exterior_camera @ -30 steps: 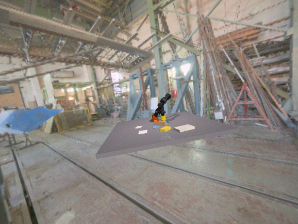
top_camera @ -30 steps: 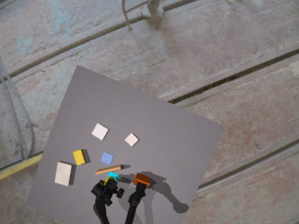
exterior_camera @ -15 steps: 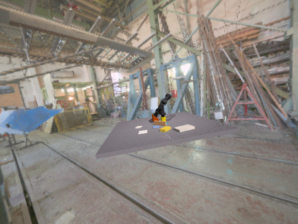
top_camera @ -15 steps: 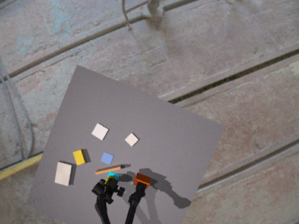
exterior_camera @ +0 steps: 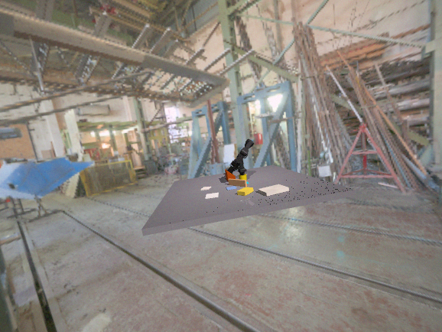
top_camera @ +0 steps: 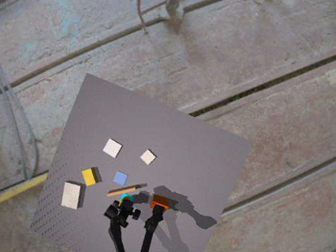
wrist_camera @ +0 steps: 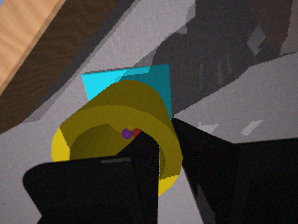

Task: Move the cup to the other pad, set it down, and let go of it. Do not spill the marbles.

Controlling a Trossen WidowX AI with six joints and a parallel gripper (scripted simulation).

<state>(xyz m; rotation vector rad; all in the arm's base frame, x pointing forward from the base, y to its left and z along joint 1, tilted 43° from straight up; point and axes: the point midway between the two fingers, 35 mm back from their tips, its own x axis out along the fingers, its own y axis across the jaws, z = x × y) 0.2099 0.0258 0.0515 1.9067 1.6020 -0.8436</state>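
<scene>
A yellow cup (top_camera: pixel 120 201) (exterior_camera: pixel 243 177) (wrist_camera: pixel 115 114) is held upright or nearly so, its mouth facing the wrist camera. A purple marble (wrist_camera: pixel 127 134) and a red marble (wrist_camera: pixel 136 132) show inside; a finger hides part of the interior. My gripper (wrist_camera: pixel 164 124) is shut on the cup's wall, one finger inside and one outside. The cyan pad (top_camera: pixel 126 196) (exterior_camera: pixel 248 183) (wrist_camera: pixel 100 84) is partly hidden beneath and behind the cup. Whether the cup touches it, I cannot tell. The blue pad (top_camera: pixel 120 178) (exterior_camera: pixel 231 188) lies beyond the wooden bar, with nothing on it.
The wooden bar (top_camera: pixel 122 190) (exterior_camera: pixel 237 183) (wrist_camera: pixel 30 45) stands between the pads. The orange part (top_camera: pixel 159 203) (exterior_camera: pixel 229 176) is the arm's base. A yellow block (top_camera: pixel 89 177) (exterior_camera: pixel 245 191), a beige slab (top_camera: pixel 71 195) (exterior_camera: pixel 273 190) and two white tiles (top_camera: pixel 112 148) (top_camera: pixel 148 156) lie farther out.
</scene>
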